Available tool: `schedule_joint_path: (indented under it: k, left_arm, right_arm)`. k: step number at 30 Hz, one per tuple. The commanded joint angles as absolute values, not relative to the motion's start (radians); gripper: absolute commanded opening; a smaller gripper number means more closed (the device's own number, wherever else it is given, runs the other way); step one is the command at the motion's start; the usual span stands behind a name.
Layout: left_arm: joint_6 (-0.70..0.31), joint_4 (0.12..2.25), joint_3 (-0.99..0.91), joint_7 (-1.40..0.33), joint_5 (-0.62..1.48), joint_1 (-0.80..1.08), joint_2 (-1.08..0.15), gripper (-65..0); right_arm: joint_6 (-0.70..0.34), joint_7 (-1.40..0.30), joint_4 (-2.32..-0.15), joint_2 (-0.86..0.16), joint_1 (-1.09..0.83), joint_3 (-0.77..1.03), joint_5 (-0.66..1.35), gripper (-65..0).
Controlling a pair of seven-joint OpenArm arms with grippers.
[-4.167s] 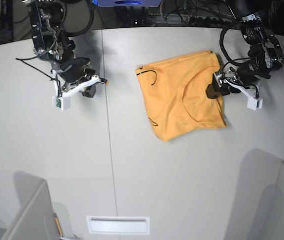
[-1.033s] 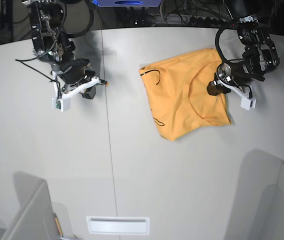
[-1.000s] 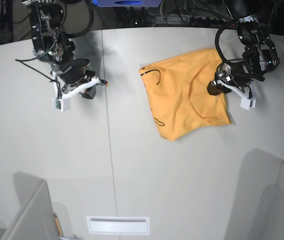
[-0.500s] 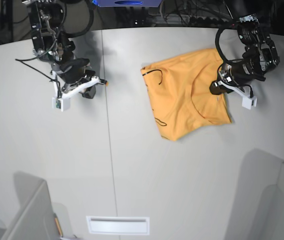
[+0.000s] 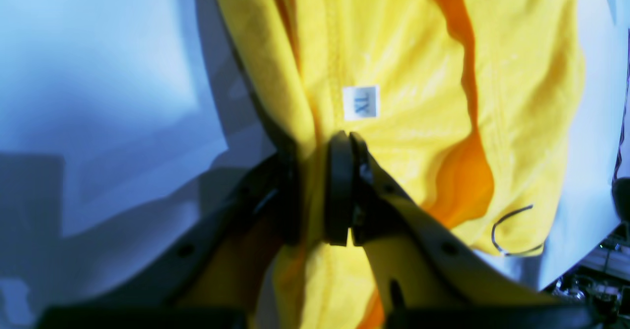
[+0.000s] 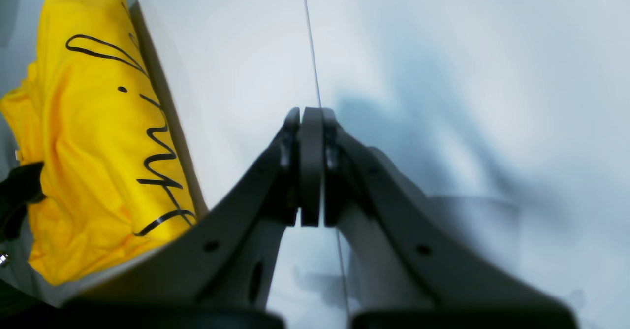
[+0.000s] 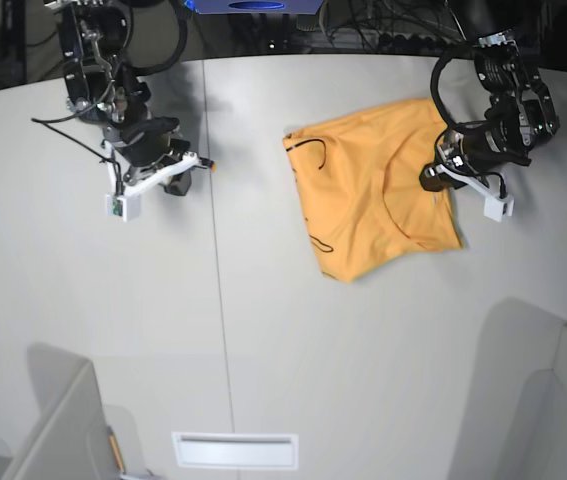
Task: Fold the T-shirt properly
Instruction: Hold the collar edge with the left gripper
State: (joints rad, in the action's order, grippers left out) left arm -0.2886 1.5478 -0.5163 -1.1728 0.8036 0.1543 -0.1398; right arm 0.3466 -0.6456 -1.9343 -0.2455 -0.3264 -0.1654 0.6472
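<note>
The T-shirt point(image 7: 373, 195), light orange-yellow and folded into a rough square, lies on the white table at the back right. My left gripper point(image 7: 433, 180) sits at its right edge. In the left wrist view the left gripper point(image 5: 315, 191) is shut on a bunched ridge of the T-shirt point(image 5: 418, 73), just below a small white size tag point(image 5: 361, 102). My right gripper point(image 7: 178, 182) hovers over the table far to the left, away from the cloth. Up close the right gripper point(image 6: 305, 171) has its fingers pressed together with nothing between them, and the T-shirt point(image 6: 98, 147) shows dark squiggle marks.
A thin seam point(image 7: 218, 300) runs front to back across the white table point(image 7: 363, 350). Grey panels stand at the front left point(image 7: 58, 430) and front right point(image 7: 543, 400) corners. A white slot point(image 7: 235, 450) sits at the front edge. Dark cables crowd the back edge.
The left gripper has closed onto the T-shirt's right edge and drifted slightly right, and the cloth has shifted a little right with it. The right arm has stayed still.
</note>
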Motion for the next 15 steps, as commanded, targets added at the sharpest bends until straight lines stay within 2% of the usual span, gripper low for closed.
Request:
schedule_joint_path:
  k: [1,9,15]
  left_arm:
    - [-0.288,1.561,-0.506,-1.182,0.808,0.133,-0.154,-65.0]
    - [-0.286,1.561,-0.429,-1.234,0.808,0.101,-0.208,-65.0]
    - [-0.286,1.561,-0.41,-1.234,0.808,0.107,-0.232,-65.0]
  right_arm:
    - [0.335,-0.628,-1.933,-0.249,-0.32,-0.157,0.647,-65.0]
    - [0.338,-0.628,-1.906,-0.249,-0.32,-0.156,0.653,-65.0]
    - [0.34,-0.628,-1.905,-0.251,-0.335,-0.088,0.78,-65.0]
